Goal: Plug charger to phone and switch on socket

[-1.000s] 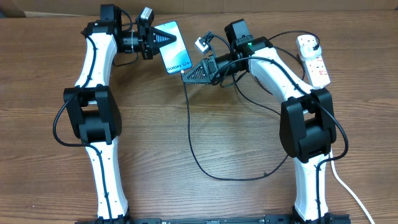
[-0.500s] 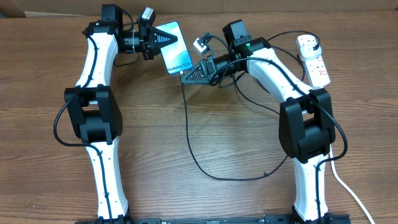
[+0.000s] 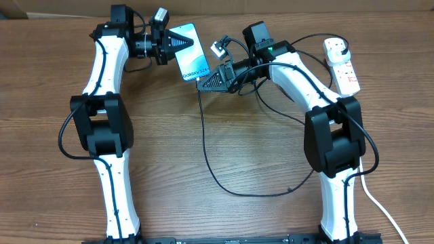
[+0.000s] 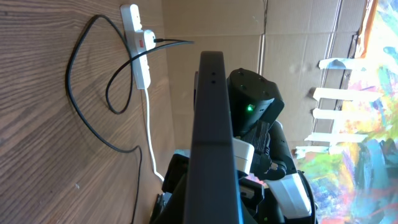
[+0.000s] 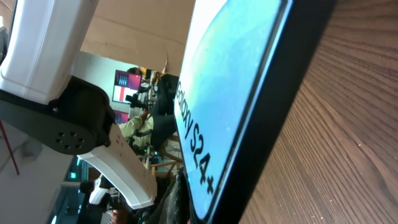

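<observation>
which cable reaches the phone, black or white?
The thin black cable: it runs up to the phone's end at the right end effector. The thick white cord lies far right.

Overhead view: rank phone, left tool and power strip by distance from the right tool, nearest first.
1. Phone: centre-top, its lower end meets the tip of the right tool.
2. Left tool: upper left, over the phone's far end.
3. Power strip: far right, well beyond the other two.
</observation>
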`<state>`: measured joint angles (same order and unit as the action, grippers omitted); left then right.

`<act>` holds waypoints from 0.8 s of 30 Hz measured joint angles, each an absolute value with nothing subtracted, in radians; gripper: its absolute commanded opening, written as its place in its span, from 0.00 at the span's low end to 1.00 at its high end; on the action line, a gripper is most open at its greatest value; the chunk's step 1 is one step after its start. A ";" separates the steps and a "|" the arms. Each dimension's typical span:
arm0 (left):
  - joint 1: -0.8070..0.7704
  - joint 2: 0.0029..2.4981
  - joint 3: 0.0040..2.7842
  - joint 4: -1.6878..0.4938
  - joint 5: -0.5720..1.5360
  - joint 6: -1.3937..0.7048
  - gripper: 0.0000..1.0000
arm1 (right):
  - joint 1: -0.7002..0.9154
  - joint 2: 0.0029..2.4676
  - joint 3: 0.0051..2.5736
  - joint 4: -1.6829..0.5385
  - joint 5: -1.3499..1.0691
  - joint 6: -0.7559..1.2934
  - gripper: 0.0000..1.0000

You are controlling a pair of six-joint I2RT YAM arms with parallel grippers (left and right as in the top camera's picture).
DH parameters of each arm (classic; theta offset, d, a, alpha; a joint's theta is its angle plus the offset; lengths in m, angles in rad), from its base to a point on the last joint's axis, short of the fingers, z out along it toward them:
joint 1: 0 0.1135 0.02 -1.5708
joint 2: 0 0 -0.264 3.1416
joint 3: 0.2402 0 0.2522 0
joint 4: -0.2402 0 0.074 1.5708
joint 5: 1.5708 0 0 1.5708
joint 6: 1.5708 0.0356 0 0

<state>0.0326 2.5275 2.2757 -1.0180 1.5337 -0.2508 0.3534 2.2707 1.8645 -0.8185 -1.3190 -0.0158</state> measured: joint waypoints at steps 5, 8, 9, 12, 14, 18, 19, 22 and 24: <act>0.033 2.527 2.276 -1.017 1.534 -0.251 0.04 | 0.348 2.271 1.864 -0.779 -1.327 0.014 0.04; 0.033 2.527 2.276 -1.016 1.534 -0.251 0.04 | 0.347 2.271 1.864 -0.769 -1.328 0.033 0.04; 0.033 2.527 2.276 -1.016 1.534 -0.251 0.04 | 0.347 2.271 1.864 -0.767 -1.328 0.036 0.04; 0.033 2.527 2.276 -1.014 1.534 -0.251 0.04 | 0.347 2.271 1.864 -0.762 -1.329 0.046 0.04; 0.033 2.527 2.276 -1.014 1.534 -0.251 0.04 | 0.347 2.271 1.864 -0.762 -1.329 0.051 0.04; 0.033 2.527 2.276 -1.015 1.534 -0.251 0.04 | 0.345 2.271 1.864 -0.761 -1.331 0.053 0.04; 0.033 2.527 2.276 -1.015 1.534 -0.251 0.04 | 0.343 2.271 1.864 -0.761 -1.331 0.053 0.04; 0.033 2.527 2.276 -1.025 1.534 -0.242 0.04 | 0.334 2.271 1.864 -0.760 -1.335 0.053 0.04; 0.034 2.527 2.276 -1.037 1.533 -0.228 0.04 | 0.328 2.271 1.864 -0.760 -1.337 0.054 0.04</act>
